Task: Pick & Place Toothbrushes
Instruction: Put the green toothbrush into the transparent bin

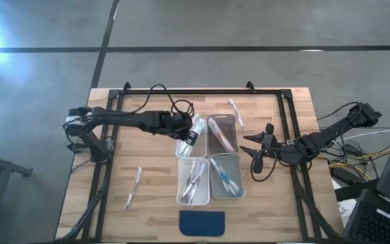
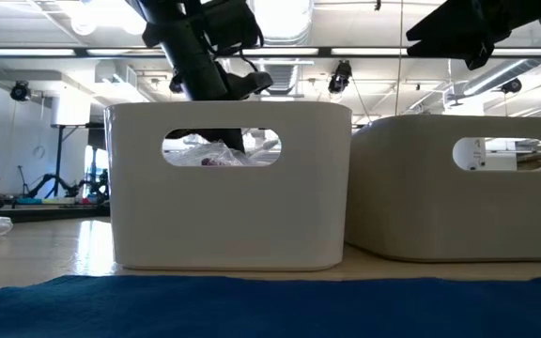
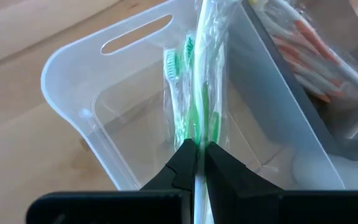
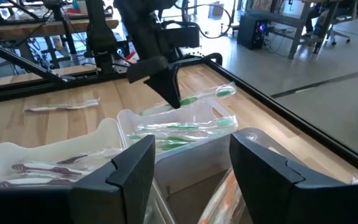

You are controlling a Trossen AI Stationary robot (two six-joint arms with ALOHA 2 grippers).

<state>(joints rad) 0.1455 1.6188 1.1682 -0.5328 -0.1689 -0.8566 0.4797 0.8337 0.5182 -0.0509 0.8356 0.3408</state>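
Note:
My left gripper [image 1: 193,133] hangs over the far-left clear bin [image 1: 185,146] and is shut on a wrapped green toothbrush [image 3: 205,74]. More green toothbrushes [image 3: 178,93] lie on that bin's floor. The far-right bin [image 1: 222,132] holds orange-pink ones, the near-left bin [image 1: 193,179] dark ones and the near-right bin [image 1: 226,175] blue ones. Two wrapped toothbrushes lie loose on the table, one by the far edge [image 1: 235,112] and one at the near left [image 1: 133,187]. My right gripper [image 1: 253,150] waits open to the right of the bins, touching nothing. My left gripper pinches the wrapped green toothbrush partway along its handle [image 4: 185,101] between its two fingers [image 3: 182,163]. The fingers come from above, pointing down, and lie across it. The toothbrush is lifted clear and roughly level over the bin, its head end [image 4: 226,91] sticking out past the fingers.
A dark blue flat pad [image 1: 202,222] lies at the near edge, in front of the bins. A black frame runs along the table's far, left and right sides [image 1: 181,91]. Bare wood lies left of the bins around the loose toothbrush.

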